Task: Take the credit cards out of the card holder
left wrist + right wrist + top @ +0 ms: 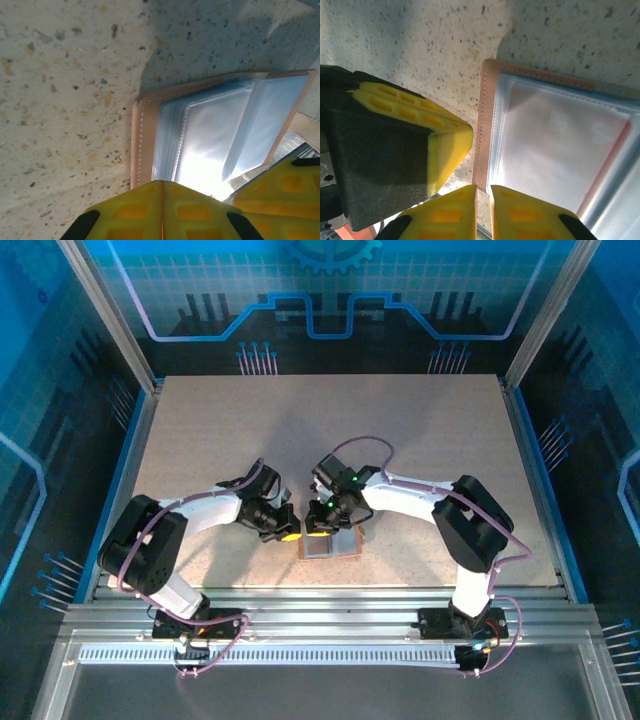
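**Cards Yet to Leave the Wallet**

The tan-brown leather folding card holder [338, 546] is lying open, pale panels up, at the middle of the speckled desk's [400, 430] near edge. Its long axis is running along that edge. The thin red credit cards [612, 155] are apparently sitting in their sleeves, none out. The left gripper [162, 192] is showing fingers together, and the right gripper [483, 192] is closed to a sliver.

A robot test cell (lab-like): aluminium frame [110, 310], blue circuit-print walls [330, 280], speckled table [330, 410].

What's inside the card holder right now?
Clear plastic sleeves fill the open card holder. A reddish strip shows under the top sleeve, possibly a card edge. Glare and cloudy plastic hide anything else.
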You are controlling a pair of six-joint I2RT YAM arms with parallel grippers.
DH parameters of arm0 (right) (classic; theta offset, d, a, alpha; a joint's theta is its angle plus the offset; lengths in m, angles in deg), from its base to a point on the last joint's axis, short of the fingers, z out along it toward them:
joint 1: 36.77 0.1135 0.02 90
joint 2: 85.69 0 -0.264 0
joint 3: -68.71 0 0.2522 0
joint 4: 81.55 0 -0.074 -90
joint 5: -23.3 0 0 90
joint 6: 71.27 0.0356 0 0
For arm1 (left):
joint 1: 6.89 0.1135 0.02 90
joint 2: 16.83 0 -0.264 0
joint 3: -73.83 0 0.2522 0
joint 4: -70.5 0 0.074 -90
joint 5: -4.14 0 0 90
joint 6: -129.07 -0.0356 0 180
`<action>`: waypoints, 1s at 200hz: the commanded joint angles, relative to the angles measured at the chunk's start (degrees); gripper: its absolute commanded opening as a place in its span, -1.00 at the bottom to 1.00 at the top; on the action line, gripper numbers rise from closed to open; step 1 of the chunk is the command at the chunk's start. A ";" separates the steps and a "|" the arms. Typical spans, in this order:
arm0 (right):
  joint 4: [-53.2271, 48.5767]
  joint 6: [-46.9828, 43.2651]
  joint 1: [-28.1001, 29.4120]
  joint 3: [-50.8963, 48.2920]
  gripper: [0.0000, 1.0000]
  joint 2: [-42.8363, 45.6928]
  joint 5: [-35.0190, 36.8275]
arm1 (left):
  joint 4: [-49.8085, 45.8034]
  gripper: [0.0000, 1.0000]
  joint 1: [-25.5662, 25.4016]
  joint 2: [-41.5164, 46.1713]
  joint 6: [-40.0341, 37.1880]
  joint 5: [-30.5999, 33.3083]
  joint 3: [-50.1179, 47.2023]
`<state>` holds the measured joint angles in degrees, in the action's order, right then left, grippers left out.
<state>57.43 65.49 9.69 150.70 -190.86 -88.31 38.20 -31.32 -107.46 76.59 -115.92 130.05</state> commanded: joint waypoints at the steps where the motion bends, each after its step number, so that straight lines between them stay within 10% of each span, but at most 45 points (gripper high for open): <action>1: 0.46 1.03 1.12 -0.55 -0.72 -1.43 -1.15 | 0.02 -0.86 0.36 -1.04 -0.58 -1.94 -0.93; 200: -8.08 -1.67 2.32 0.40 -0.67 -3.26 7.89 | -1.73 -0.88 0.34 -5.24 -2.89 -1.31 -0.01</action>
<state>53.91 65.07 11.22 150.72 -194.09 -83.98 38.17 -31.04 -111.29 74.91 -117.83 129.88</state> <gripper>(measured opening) 0.163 0.061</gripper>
